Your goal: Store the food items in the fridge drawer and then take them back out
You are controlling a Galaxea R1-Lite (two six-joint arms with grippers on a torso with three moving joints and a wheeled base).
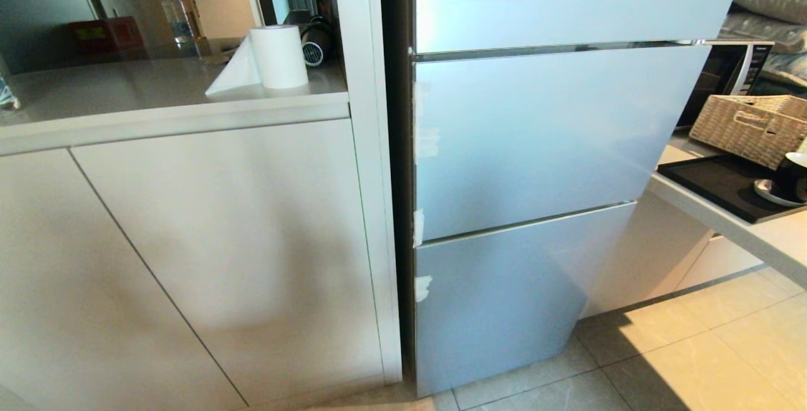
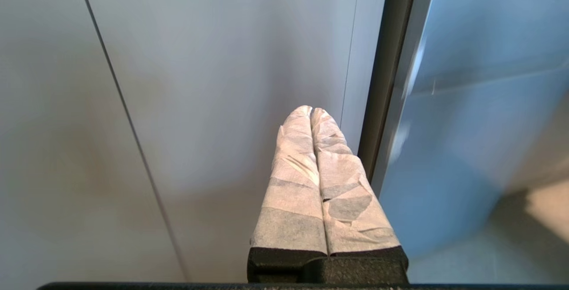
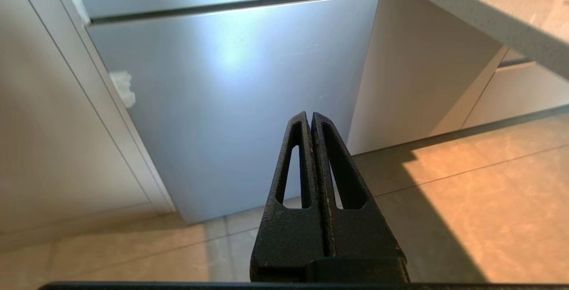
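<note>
A tall silver-blue fridge point(image 1: 529, 140) stands before me with all its doors closed. The fridge drawer and the food items are hidden or out of view. My left gripper point(image 2: 310, 110), its fingers wrapped in white tape, is shut and empty in the left wrist view; it points at the beige cabinet front point(image 2: 213, 81) just beside the fridge's edge point(image 2: 466, 125). My right gripper point(image 3: 309, 115), bare black, is shut and empty and points at the fridge's lowest door point(image 3: 231, 103) near the floor. Neither arm shows in the head view.
A beige cabinet point(image 1: 189, 241) with a counter holding a paper towel roll point(image 1: 277, 56) stands left of the fridge. To the right, a counter point(image 1: 750, 228) carries a black tray point(image 1: 719, 181), a black cup on a white saucer point(image 1: 788, 184), a wicker basket point(image 1: 750, 124) and a microwave point(image 1: 731, 70). Tiled floor point(image 1: 693, 360) lies below.
</note>
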